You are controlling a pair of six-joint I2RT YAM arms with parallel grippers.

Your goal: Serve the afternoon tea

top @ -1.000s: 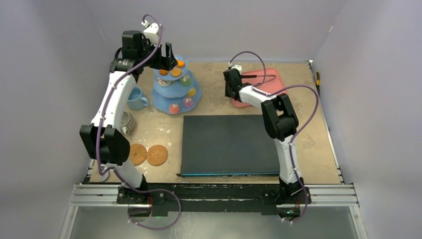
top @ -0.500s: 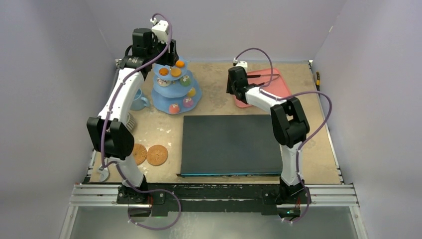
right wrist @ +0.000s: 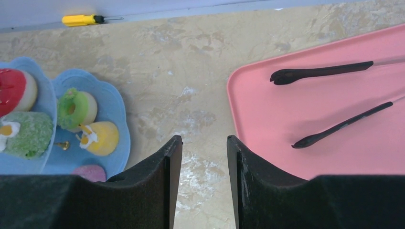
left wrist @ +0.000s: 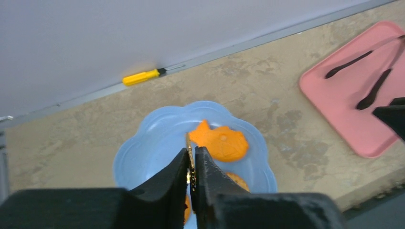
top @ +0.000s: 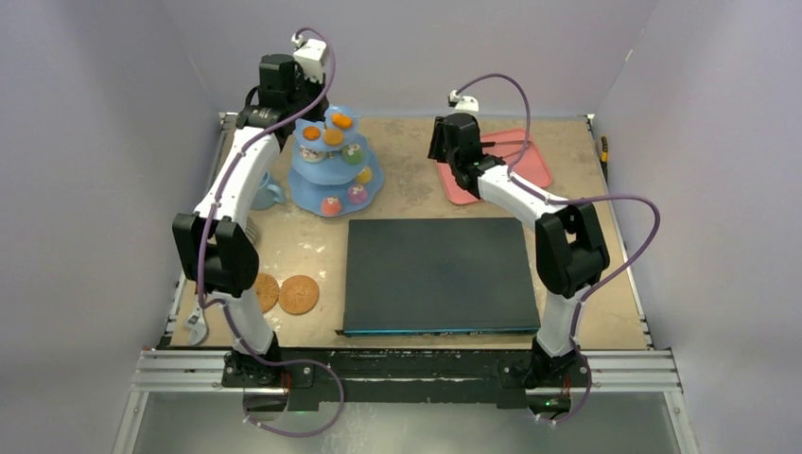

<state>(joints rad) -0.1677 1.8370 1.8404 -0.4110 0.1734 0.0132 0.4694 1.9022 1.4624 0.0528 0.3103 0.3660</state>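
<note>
Light-blue and scalloped, the three-tier stand (top: 305,194) sits at the far left of the mottled, sand-coloured table (top: 407,180). Its smooth plates are loaded with small round cakes. Orange cakes (left wrist: 219,143) are on the top tier. Lower down are a red cake (right wrist: 12,90), a fuzzy green cake (right wrist: 28,133), a green ring cake (right wrist: 74,109) and a yellow cake (right wrist: 100,137). The left gripper (left wrist: 191,160) hangs directly over the top tier, its black jaws pinched together on a thin gold stem (left wrist: 188,149) at the plate's centre. A light-blue mug (top: 268,194) stands just left of the stand, partly hidden by the left arm. The right gripper (right wrist: 203,176) hovers with jaws parted and empty above bare table, between the stand and a pink tray (right wrist: 267,109) that carries black tongs (right wrist: 325,71). A yellow screwdriver (right wrist: 81,19) lies along the far wall.
</note>
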